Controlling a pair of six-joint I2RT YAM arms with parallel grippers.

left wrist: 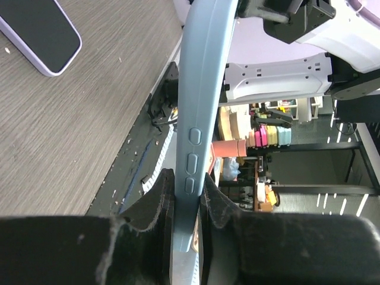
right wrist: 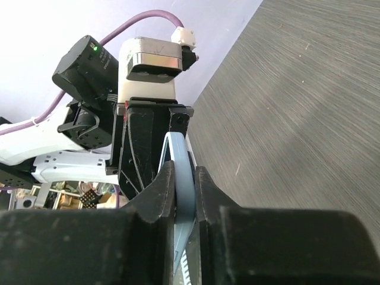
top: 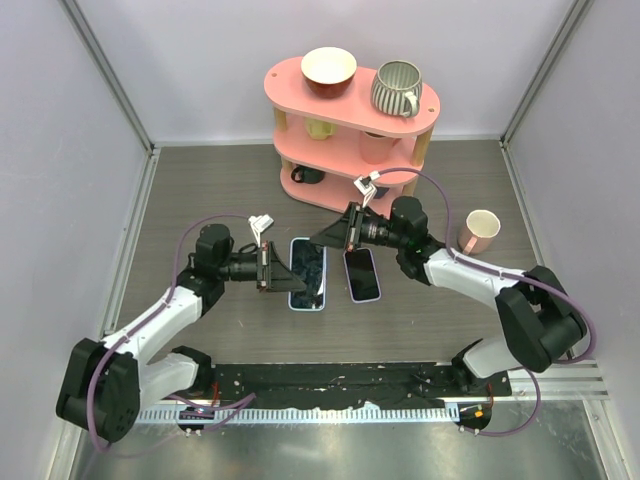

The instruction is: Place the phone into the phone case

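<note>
Left pincer (top: 268, 266): you have it clamped narrow on the left edge of the phone case (top: 307, 275).
Phone case: light blue, between your two pincers.
Phone (top: 362, 274): in the case; another lies flat on the desk (top: 200, 190), screen up, just right of the case, ungripped.
Right pincer (top: 340, 235): pinched narrow on the case's far right edge.
Shelf (top: 350, 110): pink, beyond.

Pink shelf (top: 290, 85) bears bowl (top: 329, 70) and striped mug (top: 396, 88) — cup (top: 480, 231) stands apart.
</note>
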